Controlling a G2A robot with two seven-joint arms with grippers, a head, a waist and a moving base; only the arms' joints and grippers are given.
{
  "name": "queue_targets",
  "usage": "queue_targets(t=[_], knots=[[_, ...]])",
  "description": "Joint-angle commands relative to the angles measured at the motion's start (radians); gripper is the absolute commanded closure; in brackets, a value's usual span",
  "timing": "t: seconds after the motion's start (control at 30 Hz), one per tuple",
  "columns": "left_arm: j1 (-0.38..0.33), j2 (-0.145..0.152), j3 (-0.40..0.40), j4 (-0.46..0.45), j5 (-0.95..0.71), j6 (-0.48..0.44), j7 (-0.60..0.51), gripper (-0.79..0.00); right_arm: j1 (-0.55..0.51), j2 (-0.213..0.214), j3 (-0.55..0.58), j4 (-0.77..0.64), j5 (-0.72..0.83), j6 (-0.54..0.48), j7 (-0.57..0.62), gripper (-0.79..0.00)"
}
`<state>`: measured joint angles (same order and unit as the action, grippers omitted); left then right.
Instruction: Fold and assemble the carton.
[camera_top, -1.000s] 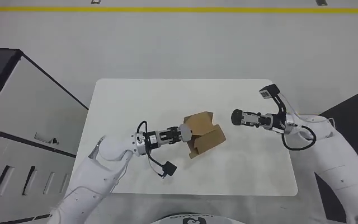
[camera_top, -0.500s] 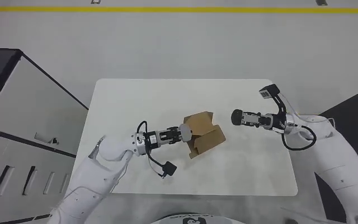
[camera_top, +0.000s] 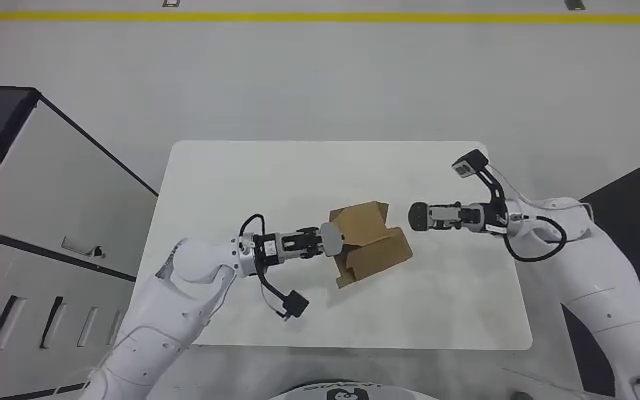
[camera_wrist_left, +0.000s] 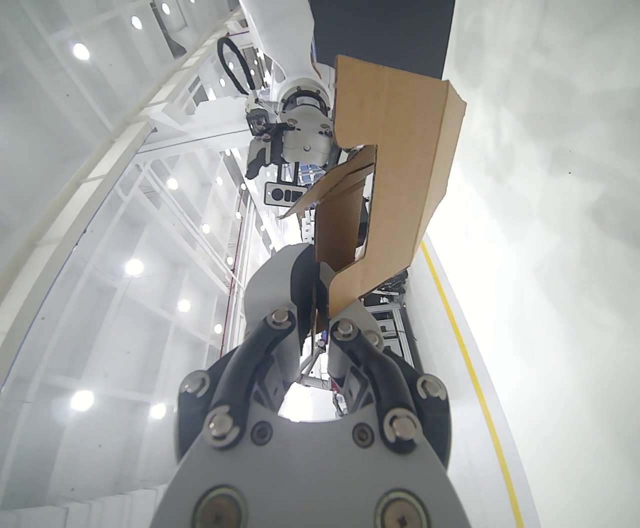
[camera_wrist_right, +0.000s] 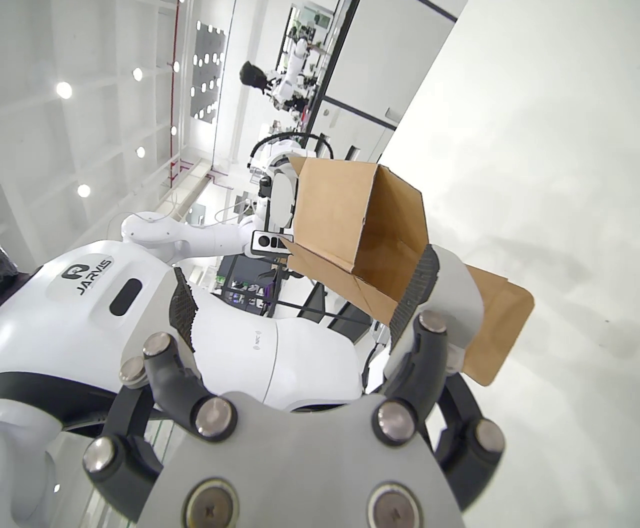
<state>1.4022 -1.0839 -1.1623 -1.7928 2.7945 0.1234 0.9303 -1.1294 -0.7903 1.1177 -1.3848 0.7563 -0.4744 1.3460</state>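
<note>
Carton (camera_top: 368, 240) of brown cardboard sits near the middle of the white table (camera_top: 300, 170), a little toward 3 o'clock from the centre. Its panels are bent at angles but not closed into a box. Whether it rests on the table or hangs just above it cannot be told.

Off the table's 9 o'clock edge stands a grey cabinet (camera_top: 40, 180). The left arm stretches in from the 8 o'clock corner toward the centre, and the left hand (camera_top: 330, 240) meets the carton on its 9 o'clock side. In the left wrist view the left hand (camera_wrist_left: 320, 300) is clenched on the edge of a cardboard panel, with the sheet pinched between both fingers. The rest of the carton (camera_wrist_left: 400, 150) rises beyond it.

On the carton's 3 o'clock side the right hand (camera_top: 415, 214) hovers just beside the upper corner, its arm coming in from the table's 3 o'clock edge. In the right wrist view the right hand (camera_wrist_right: 310, 300) is released, its fingers (camera_wrist_right: 425, 280) spread wide, and the carton's (camera_wrist_right: 340, 210) open end faces it. One finger lines up with a flap, but contact cannot be told.

A yellow line (camera_top: 320, 16) crosses the floor beyond the 12 o'clock edge.
</note>
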Motion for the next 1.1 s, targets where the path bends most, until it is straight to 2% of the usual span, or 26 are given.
queue_targets(t=[0.0, 0.2, 0.37, 0.5, 1.07], knots=[[-0.003, 0.001, 0.001, 0.01, -0.014, 0.0, 0.008, 0.0, 0.021, -0.004, -0.011, 0.012, 0.017, 0.029, 0.029, -0.785], [-0.015, 0.0, 0.011, 0.039, -0.092, 0.009, 0.016, 0.0, 0.072, -0.019, -0.039, 0.038, 0.061, 0.105, 0.105, -0.785], [-0.022, 0.001, 0.009, 0.042, -0.079, 0.012, 0.011, 0.0, 0.075, -0.019, -0.039, 0.041, 0.057, 0.105, 0.105, -0.785], [-0.016, -0.001, 0.021, 0.039, -0.137, 0.02, 0.02, 0.0, 0.065, -0.021, -0.041, 0.021, 0.056, 0.109, 0.086, -0.785], [-0.038, 0.0, 0.054, 0.055, -0.181, 0.048, 0.037, 0.0, 0.068, -0.036, -0.026, -0.02, 0.052, 0.128, 0.128, -0.785]])
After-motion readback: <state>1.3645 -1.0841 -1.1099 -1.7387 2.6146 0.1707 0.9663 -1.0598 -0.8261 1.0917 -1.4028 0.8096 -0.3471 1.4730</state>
